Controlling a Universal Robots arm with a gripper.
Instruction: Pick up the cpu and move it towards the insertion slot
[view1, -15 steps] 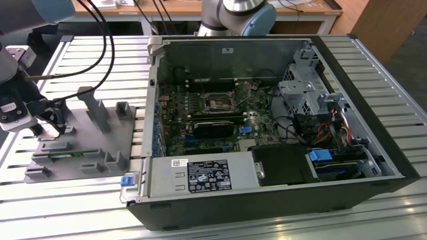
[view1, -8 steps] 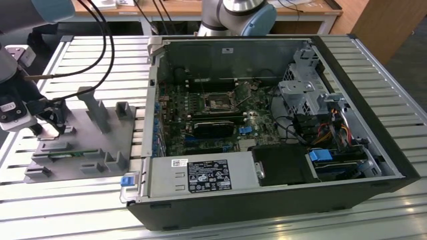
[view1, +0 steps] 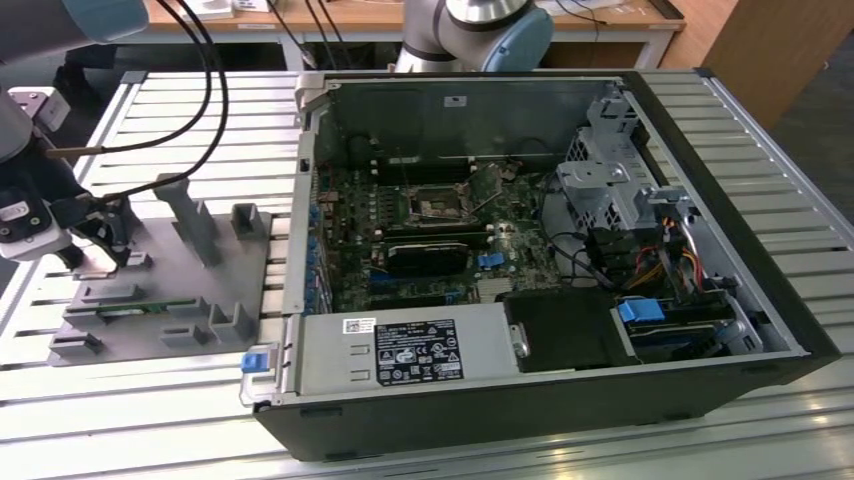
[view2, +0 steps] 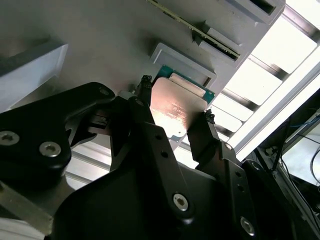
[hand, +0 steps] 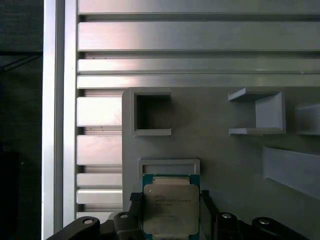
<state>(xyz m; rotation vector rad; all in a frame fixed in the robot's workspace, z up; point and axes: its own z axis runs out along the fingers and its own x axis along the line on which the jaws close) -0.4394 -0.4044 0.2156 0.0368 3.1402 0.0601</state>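
Observation:
The cpu (hand: 171, 207), a flat square chip with a silvery top on a green board, lies at the edge of the grey plastic fixture (hand: 225, 160), just below a small raised frame. My gripper (hand: 170, 200) stands over it with one black finger against each side of the chip, shut on it. In the second wrist view the cpu (view2: 177, 107) sits between the two fingertips (view2: 145, 85). In the exterior view my gripper (view1: 104, 240) is at the fixture's (view1: 174, 290) left end. The insertion slot (view1: 438, 205) is on the motherboard inside the open computer case, far to the exterior view's right.
The open black computer case (view1: 694, 300) holds the motherboard, cables, a drive cage and a power supply (view1: 400, 350). The fixture carries upright posts (view1: 194, 220) and a thin green memory stick (view1: 134, 308). All rests on a slatted aluminium table (view1: 787, 170). Black cables (view1: 200, 90) hang above the fixture.

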